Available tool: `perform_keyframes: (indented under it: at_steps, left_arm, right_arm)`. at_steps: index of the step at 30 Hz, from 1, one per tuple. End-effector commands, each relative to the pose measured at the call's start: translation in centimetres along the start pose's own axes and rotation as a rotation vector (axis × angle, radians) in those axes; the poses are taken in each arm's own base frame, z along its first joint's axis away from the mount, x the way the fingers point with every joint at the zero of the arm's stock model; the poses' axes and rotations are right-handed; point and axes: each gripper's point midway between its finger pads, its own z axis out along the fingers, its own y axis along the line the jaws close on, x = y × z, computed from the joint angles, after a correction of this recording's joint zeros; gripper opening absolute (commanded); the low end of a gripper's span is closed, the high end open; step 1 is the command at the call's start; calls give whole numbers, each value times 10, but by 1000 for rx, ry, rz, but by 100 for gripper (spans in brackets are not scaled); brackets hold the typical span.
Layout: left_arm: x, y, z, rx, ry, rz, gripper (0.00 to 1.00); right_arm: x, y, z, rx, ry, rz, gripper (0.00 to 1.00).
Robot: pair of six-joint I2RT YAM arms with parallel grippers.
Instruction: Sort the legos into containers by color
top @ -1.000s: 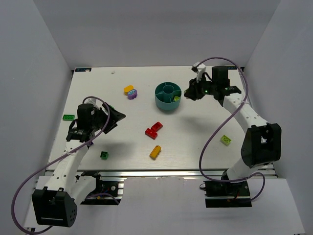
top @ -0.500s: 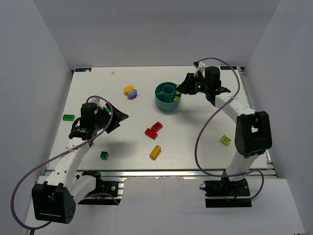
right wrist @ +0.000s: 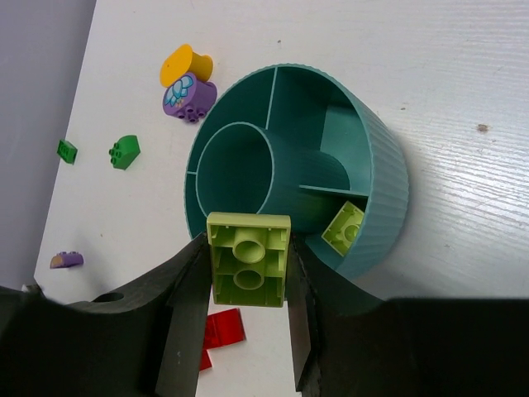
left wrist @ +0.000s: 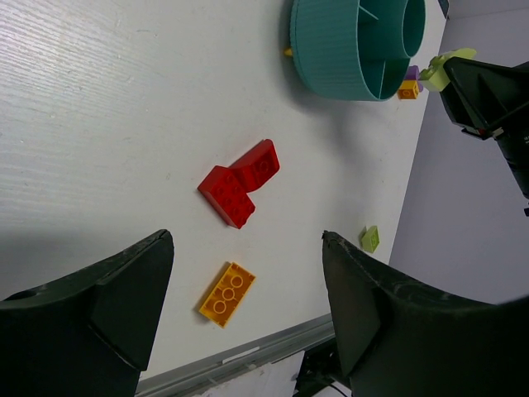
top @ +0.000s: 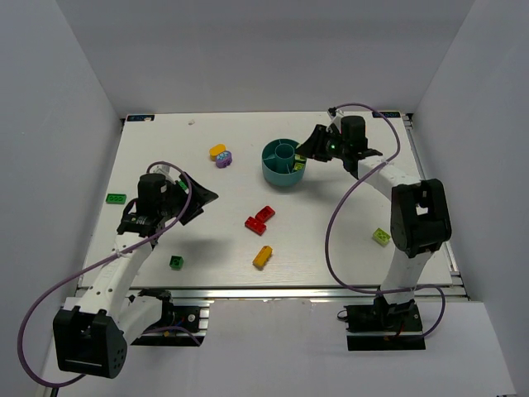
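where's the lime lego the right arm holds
Right wrist view: lime lego in the right gripper, at the teal dish's rim, near a second lime lego inside.

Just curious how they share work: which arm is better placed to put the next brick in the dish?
Right. The right pincer holds a lime brick just over the teal dish; the left pincer hangs open, far off.
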Motion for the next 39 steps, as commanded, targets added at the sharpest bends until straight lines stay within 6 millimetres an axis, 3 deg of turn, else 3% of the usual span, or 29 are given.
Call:
perform_keyframes:
  at_steps: [1, 3, 5, 8, 14, 19, 21, 22, 23, 24, 25, 26, 28, 29, 31, 34, 35, 37, 38, 39]
  left_arm:
    - [-2, -4, 0, 12, -15, 9, 82]
    - [-2, -4, -1, 13, -16, 9, 82]
    - [-1, -4, -1, 12, -15, 8, 82]
    - [0, -6, -1, 17, -15, 9, 82]
    - [4, -9, 0, 27, -5, 15, 82]
    - [7, -14, 0, 38, 0, 27, 81]
    - [10, -16, 2, 41, 7, 40, 78]
    - [11, -17, 3, 45, 11, 49, 70]
    - [14, -18, 4, 46, 20, 60, 65]
    - [17, -18, 7, 45, 30, 71, 59]
    - [20, -19, 9, 47, 41, 81, 48]
    - [23, -20, 12, 45, 50, 91, 42]
    - [35, -20, 21, 23, 88, 135, 34]
    - [40, -19, 25, 10, 104, 153, 29]
    - [51, -23, 32, -24, 140, 222, 29]
    - [69, -16, 48, -112, 208, 305, 33]
    - [75, -7, 56, -159, 237, 317, 37]
    - [80, -7, 58, -197, 261, 348, 52]
    - [79, -3, 60, -228, 254, 355, 57]
    - [82, 2, 61, -258, 267, 355, 65]
  right_arm:
    - [-27, 11, 4, -33, -80, -27, 18]
    - [-27, 10, 7, -37, -77, -27, 25]
    - [-26, 9, 8, -36, -73, -30, 40]
    - [-23, 8, 10, -39, -66, -33, 50]
    - [-20, 8, 12, -44, -63, -37, 60]
    - [-28, 15, 3, -58, -67, -83, 61]
    - [-39, 29, -8, -101, -74, -211, 64]
    - [-37, 31, -13, -106, -50, -259, 69]
    - [-42, 35, -22, -119, -56, -407, 83]
    - [-42, 37, -27, -122, -49, -471, 89]
    - [-42, 36, -33, -115, -41, -521, 90]
    - [-31, 27, -40, -103, 14, -603, 89]
    - [-28, 34, -58, -163, 64, -674, 89]
    - [-4, 31, -71, -198, 173, -648, 89]
    - [3, 38, -92, -287, 204, -752, 85]
    - [19, 35, -118, -261, 256, -848, 63]
    - [22, 34, -124, -245, 267, -865, 43]
    - [29, 26, -145, -179, 327, -908, 25]
    - [34, 21, -152, -153, 360, -913, 23]
    - [41, 9, -167, -76, 423, -914, 29]
